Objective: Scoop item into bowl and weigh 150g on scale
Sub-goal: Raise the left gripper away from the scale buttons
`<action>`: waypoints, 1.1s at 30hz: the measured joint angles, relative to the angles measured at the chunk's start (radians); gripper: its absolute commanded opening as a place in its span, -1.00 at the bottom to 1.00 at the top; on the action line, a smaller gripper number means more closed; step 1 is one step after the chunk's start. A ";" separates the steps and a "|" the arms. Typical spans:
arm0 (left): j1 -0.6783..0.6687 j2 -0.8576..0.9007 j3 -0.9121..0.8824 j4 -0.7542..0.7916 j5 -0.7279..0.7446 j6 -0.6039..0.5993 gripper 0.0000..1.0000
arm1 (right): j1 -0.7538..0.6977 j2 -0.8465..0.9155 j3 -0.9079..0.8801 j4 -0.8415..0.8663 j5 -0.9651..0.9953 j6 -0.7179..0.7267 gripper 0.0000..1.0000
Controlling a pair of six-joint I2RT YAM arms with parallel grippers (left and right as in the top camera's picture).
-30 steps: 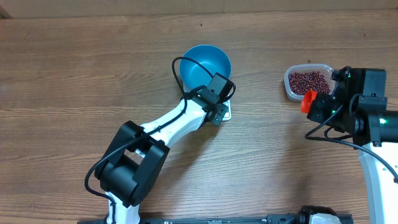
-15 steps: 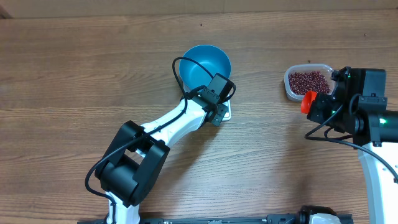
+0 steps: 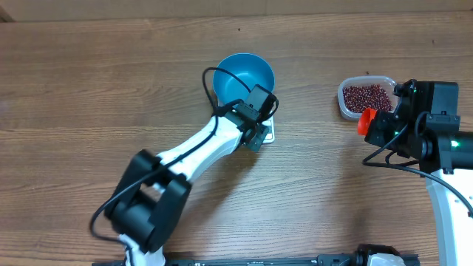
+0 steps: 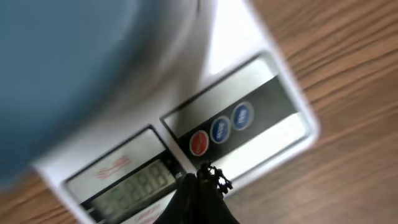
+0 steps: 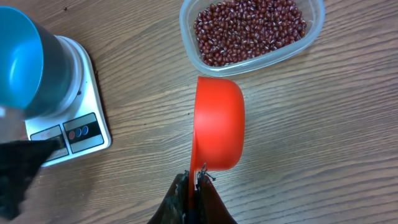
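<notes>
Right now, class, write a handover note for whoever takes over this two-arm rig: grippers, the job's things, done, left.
Left gripper: shut, tip by the scale's buttons.
Right gripper: shut on the red scoop, near the clear container holding the beans.
Blue bowl: on the scale, no beans in it.
Done: bowl placed.
Left: scoop beans into bowl until target weight shows.

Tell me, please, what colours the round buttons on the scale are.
One red and two blue buttons on the scale; clearest in the left wrist view.
</notes>
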 measured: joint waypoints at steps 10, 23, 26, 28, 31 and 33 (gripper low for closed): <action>0.017 -0.277 0.001 -0.034 0.061 0.051 -0.92 | 0.000 0.000 0.000 0.000 -0.001 0.000 -0.92; 0.171 -0.335 0.001 -0.167 0.237 0.176 -0.91 | 0.000 0.000 0.000 0.001 0.000 0.001 -0.93; 0.172 -0.351 0.001 -0.179 0.241 0.186 -0.91 | 0.000 0.000 0.000 0.001 0.000 0.000 -0.93; 0.174 -0.404 0.001 -0.178 0.238 0.187 -0.92 | 0.000 0.000 0.000 0.000 -0.001 0.000 -0.93; 0.177 -0.485 0.001 -0.185 0.214 0.187 -0.91 | 0.000 0.000 0.000 0.001 -0.001 0.000 -0.92; 0.178 -0.540 0.001 -0.201 0.195 0.186 -0.91 | 0.000 0.000 0.000 0.000 -0.001 0.000 -0.92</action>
